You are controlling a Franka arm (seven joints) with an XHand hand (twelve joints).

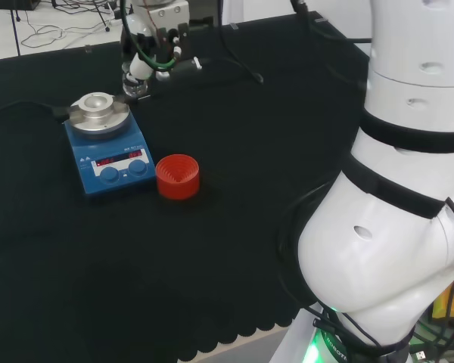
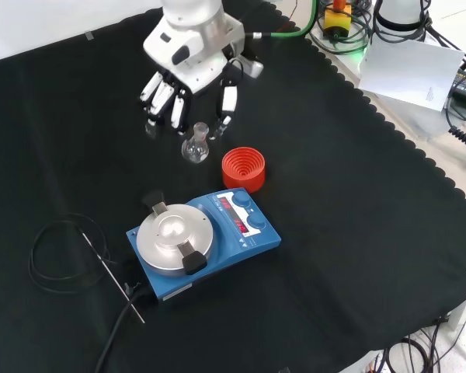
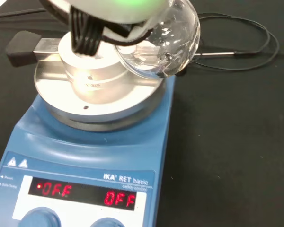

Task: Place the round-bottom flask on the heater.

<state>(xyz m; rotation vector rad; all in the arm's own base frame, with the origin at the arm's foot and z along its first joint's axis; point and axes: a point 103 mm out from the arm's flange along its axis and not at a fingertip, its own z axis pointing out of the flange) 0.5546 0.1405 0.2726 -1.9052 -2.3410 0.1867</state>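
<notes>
Black cloth bench (image 2: 357,233) — on it a blue heater (image 2: 206,241), red stand (image 2: 244,169), coiled cable (image 2: 58,252).

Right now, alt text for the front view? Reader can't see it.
The robot's black and white hand reaches down from the top, fingers curled round the neck of a clear round-bottom flask held over black cloth. Beside the flask sits an empty red ribbed stand. Nearer the camera is the blue heater with its round metal top.
</notes>
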